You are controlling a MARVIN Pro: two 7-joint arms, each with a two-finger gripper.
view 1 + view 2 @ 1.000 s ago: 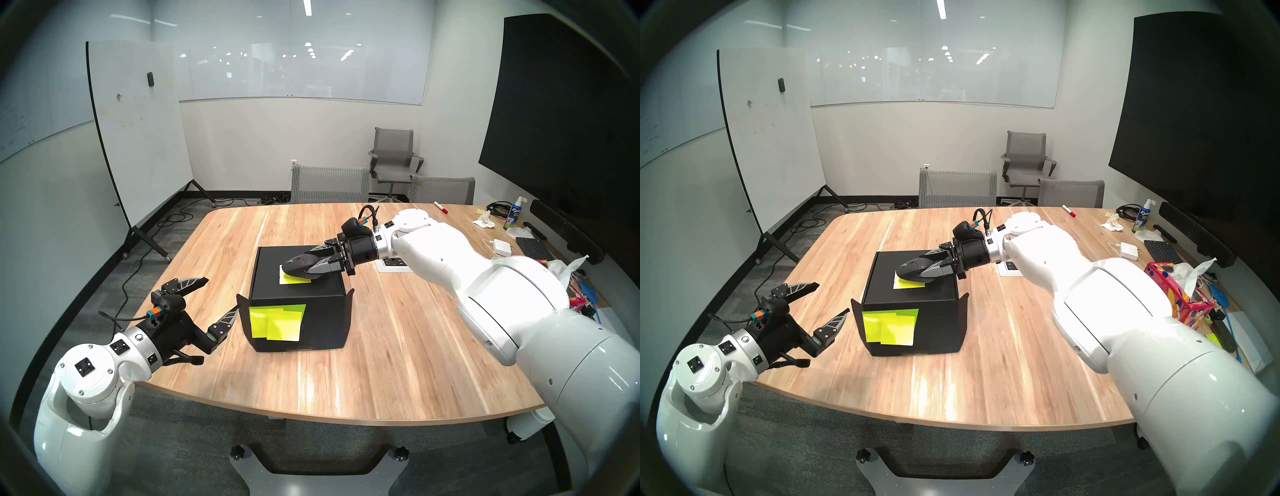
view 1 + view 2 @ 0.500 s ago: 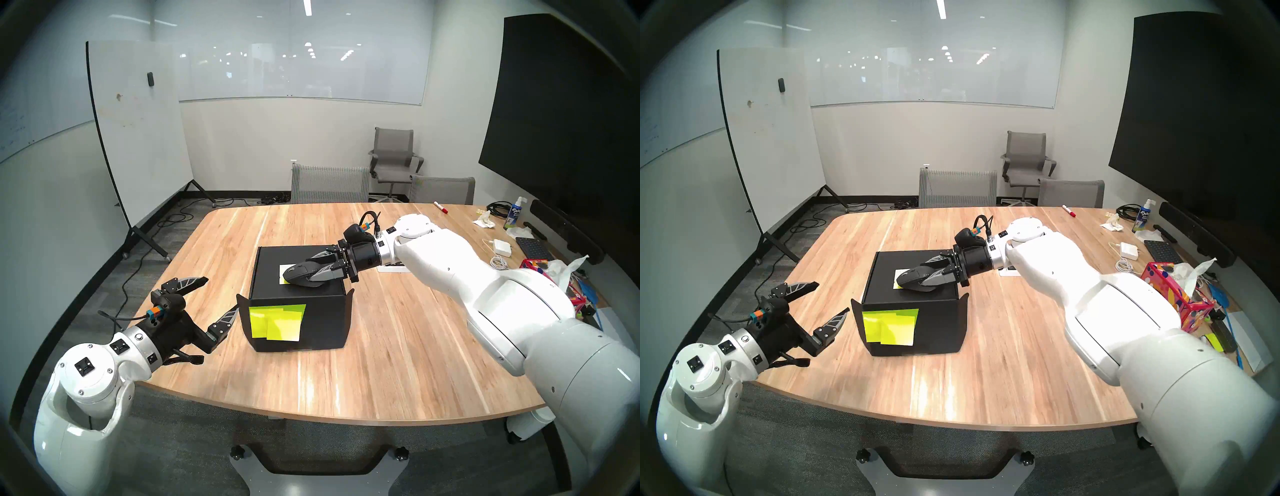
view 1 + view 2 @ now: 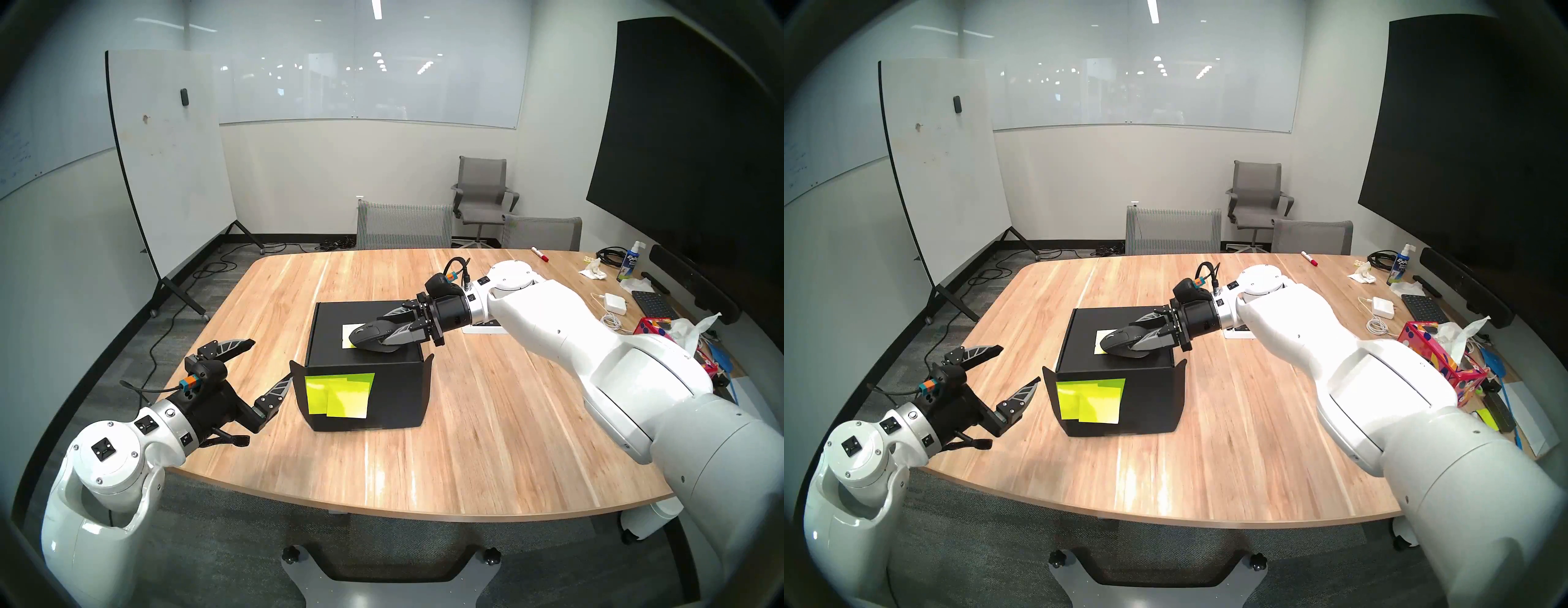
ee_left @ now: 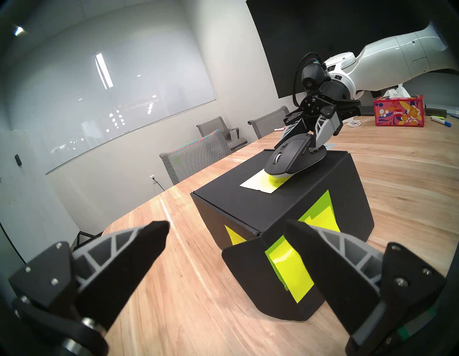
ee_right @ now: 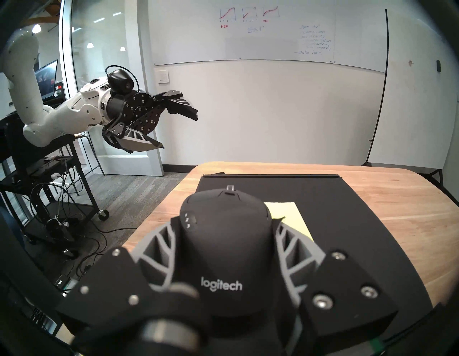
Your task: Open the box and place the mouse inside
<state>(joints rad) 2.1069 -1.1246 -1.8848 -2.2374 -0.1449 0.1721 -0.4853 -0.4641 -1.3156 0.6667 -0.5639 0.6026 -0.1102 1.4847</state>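
Matte black cardboard box (image 3: 365, 382), cube-shaped, lid down, neon yellow-green notes (image 3: 339, 395) on front and top, side flaps splayed; mouse (image 3: 373, 335), black sculpted plastic, pale lettering, is held just over the lid, clamped at its flanks by right gripper (image 3: 382, 333), probably kept in hand until the box opens; left gripper (image 3: 267, 361) spread wide, empty, beside the near-left flap, likely placed for the lid.

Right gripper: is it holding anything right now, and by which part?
Yes. The right gripper is shut on the mouse, one finger on each flank, over the closed box. The left gripper is open, holding nothing.
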